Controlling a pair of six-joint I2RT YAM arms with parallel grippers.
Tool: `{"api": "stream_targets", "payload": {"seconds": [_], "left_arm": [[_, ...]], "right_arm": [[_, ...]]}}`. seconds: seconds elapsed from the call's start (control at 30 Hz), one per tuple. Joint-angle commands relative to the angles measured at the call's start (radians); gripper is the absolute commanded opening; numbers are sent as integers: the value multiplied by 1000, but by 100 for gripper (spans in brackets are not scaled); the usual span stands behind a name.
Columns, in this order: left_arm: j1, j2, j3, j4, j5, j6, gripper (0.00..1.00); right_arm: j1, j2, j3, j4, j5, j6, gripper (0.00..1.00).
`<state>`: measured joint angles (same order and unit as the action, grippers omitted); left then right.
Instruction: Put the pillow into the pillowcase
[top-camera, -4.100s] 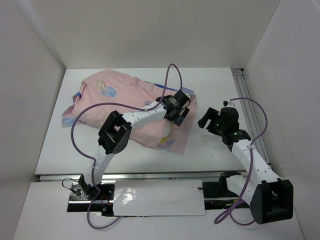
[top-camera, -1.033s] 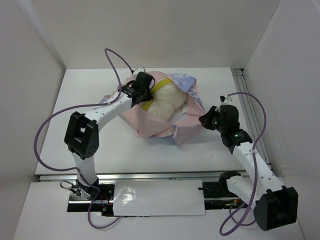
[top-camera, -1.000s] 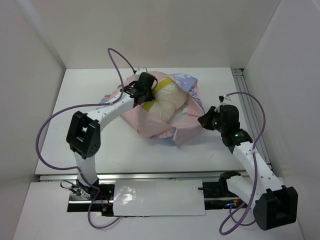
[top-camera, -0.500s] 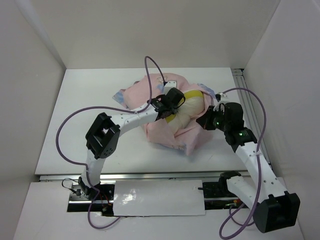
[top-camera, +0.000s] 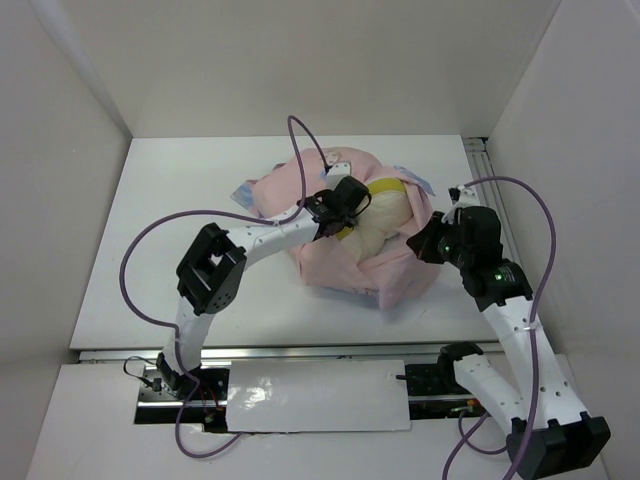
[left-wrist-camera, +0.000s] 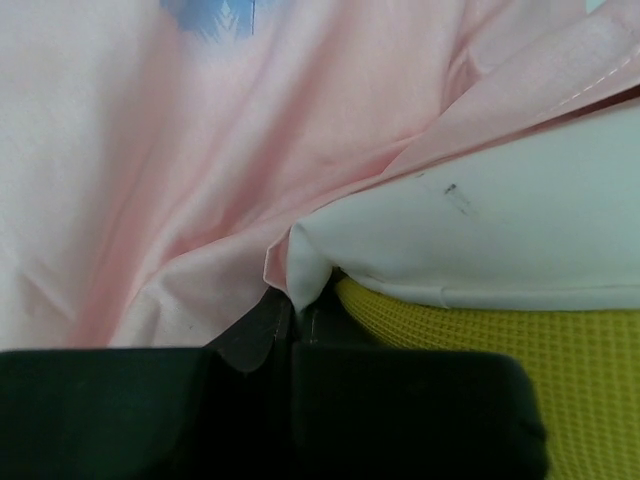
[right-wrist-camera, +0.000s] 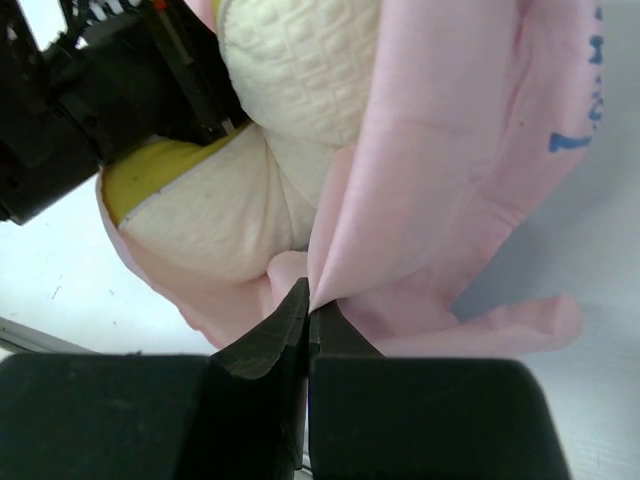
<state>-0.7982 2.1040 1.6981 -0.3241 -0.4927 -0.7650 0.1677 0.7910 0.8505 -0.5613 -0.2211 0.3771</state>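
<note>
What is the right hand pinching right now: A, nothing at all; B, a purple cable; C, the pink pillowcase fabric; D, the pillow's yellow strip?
C: the right wrist view shows the right hand closed on a fold of pink pillowcase, with the pillow just beside it.

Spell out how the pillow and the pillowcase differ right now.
The plump white quilted pillow with a yellow strip bulges thickly; the thin pale pink fabric pillowcase lies limp and creased. The pillow is partly bare, the pillowcase wrapped around its other part. The left gripper pinches a pillow corner; the right gripper pinches the pillowcase edge. Both are soft and rest on the white table.
</note>
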Motion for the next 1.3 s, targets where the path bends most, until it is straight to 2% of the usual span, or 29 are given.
{"api": "stream_targets", "payload": {"seconds": [0.0, 0.17, 0.43, 0.53, 0.67, 0.7, 0.73, 0.77, 0.83, 0.87, 0.9, 0.93, 0.97, 1.1, 1.17, 1.27], "left_arm": [[48, 145, -87, -225, -47, 10, 0], [48, 145, -98, -214, -37, 47, 0], [57, 162, -103, -211, -12, 58, 0], [57, 162, -103, -211, 9, 69, 0], [33, 87, -150, -130, 117, 170, 0], [24, 59, -166, -115, 179, 214, 0], [2, -5, -175, -101, 209, 234, 4], [-9, -45, -205, -80, 235, 249, 23], [-27, -134, -245, 2, 327, 296, 41], [-27, -227, -267, 31, 363, 306, 48], [-27, -274, -308, 55, 425, 315, 59], [-27, -317, -330, 110, 448, 328, 84], [-27, -393, -351, 138, 472, 338, 100], [-1, -458, -390, 267, 657, 391, 100], [-1, -409, -304, 248, 622, 405, 100], [-1, -250, -91, 90, 569, 415, 87]], "right_arm": [[0, -70, 108, 24, 14, 34, 0], [0, -166, 87, 158, -47, 34, 0], [0, -378, -93, 674, -164, 143, 0], [0, -388, -129, 689, -110, 157, 0], [9, -308, -182, 751, -119, 167, 0], [9, -283, -182, 752, -119, 167, 0], [9, -241, -182, 752, -119, 167, 0], [9, -222, -171, 733, -119, 154, 0], [9, -197, -156, 693, -75, 131, 0], [9, -197, -143, 654, -61, 119, 0], [9, -197, -143, 637, -31, 118, 0], [9, -206, -143, 626, -31, 106, 0], [9, -217, -143, 611, -31, 106, 0], [9, -260, -171, 586, -21, 106, 0], [9, -283, -182, 551, -21, 117, 0], [9, -294, -191, 528, 5, 117, 0]]}}
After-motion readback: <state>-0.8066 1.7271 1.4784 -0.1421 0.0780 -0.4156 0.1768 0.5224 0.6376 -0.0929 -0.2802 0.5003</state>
